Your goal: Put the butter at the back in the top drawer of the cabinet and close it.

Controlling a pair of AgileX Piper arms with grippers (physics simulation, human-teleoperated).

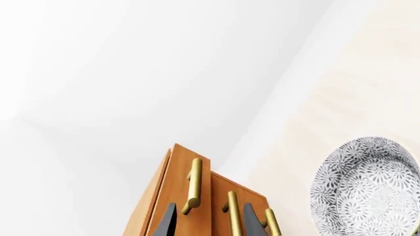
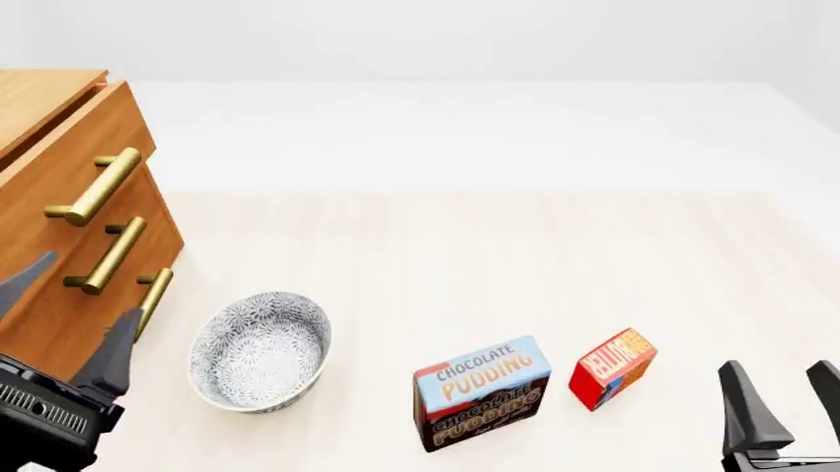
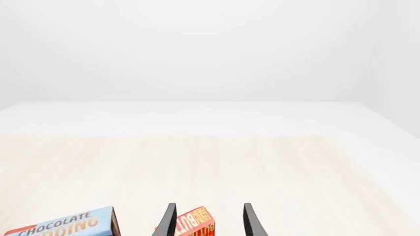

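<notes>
Red-orange butter (image 2: 612,368) lay untouched on the bench (image 2: 499,256), just right of the pudding (image 2: 481,391), well apart from the cabinet (image 2: 53,147). Top drawer (image 2: 66,167) looked barely open. Left hand (image 2: 66,315) and right hand (image 2: 788,398) were open, empty. Pale wood bench, white walls.

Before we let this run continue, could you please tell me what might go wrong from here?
1. The chocolate pudding box stands close beside the butter, so the open right claw might bump or grab the wrong box.
2. The three brass handles sit close together; the open left claw is level with the lower ones and could pull one of them instead of the top drawer.
3. The bowl sits near the cabinet and may be knocked.
</notes>
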